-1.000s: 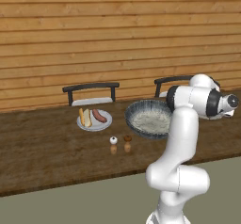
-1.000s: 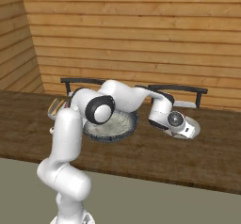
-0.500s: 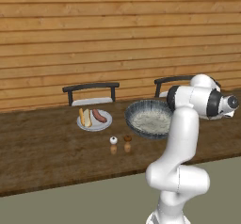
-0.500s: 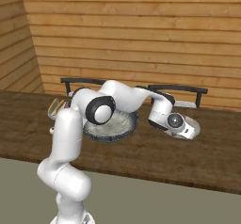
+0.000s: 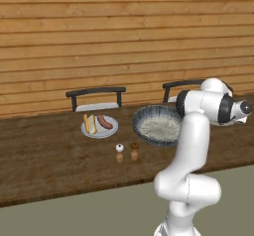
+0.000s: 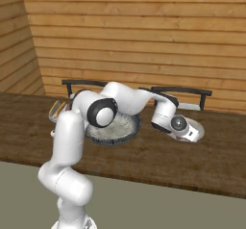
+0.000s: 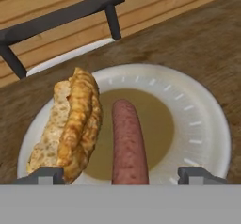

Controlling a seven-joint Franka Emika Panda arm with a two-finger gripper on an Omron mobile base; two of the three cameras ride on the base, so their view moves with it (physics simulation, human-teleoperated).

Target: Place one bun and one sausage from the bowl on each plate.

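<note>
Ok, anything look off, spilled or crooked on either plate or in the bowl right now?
Nothing is spilled. Seen from the hand, the plate holds a bun and a sausage side by side, the bun over the left rim. The far plate also has one of each. The bowl sits upright.

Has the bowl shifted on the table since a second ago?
No. In the left base view the bowl sits at the same spot right of the two shakers and the filled plate.

Two plates (image 5: 99, 130) (image 7: 202, 124) — one bowl (image 5: 158, 126)
</note>
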